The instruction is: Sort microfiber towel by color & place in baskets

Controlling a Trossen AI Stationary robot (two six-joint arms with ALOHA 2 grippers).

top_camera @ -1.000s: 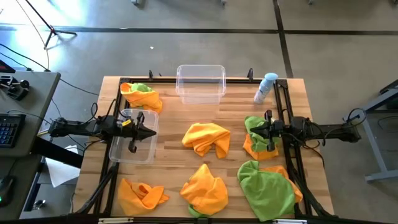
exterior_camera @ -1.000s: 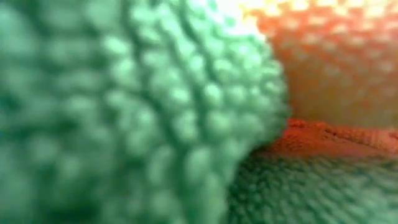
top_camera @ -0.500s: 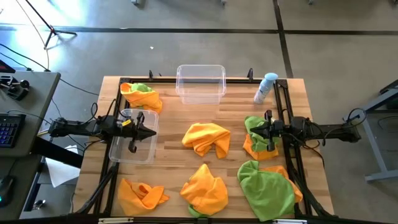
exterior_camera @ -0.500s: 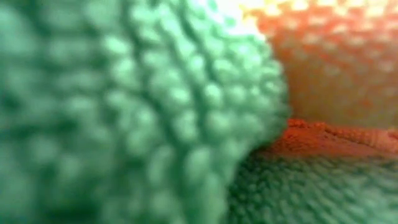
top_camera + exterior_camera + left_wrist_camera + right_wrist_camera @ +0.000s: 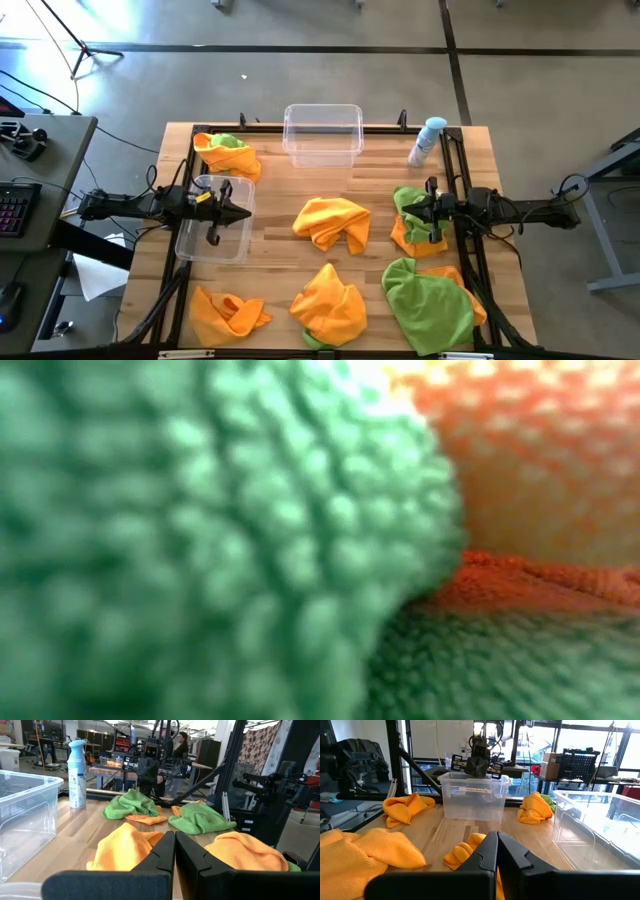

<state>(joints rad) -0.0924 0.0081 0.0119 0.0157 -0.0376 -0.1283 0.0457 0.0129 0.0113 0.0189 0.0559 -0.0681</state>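
Both clear plastic rectangular baskets [image 5: 323,134] [image 5: 215,217] sit empty. Soft orange-yellow and lime-green microfiber cloths [image 5: 332,222] lie scattered nearby, unsorted. The left gripper [image 5: 238,211], closed, hovers over the nearer basket; the right gripper [image 5: 412,211], closed and empty, hovers above a green-and-orange pile [image 5: 412,225].

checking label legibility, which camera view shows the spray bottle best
The left wrist view: the blue-capped spray bottle stands upright, side-on and unblocked on the wooden table, past a clear bin. The high view shows it small, from above. The low view is filled by cloth; the right wrist view misses it.
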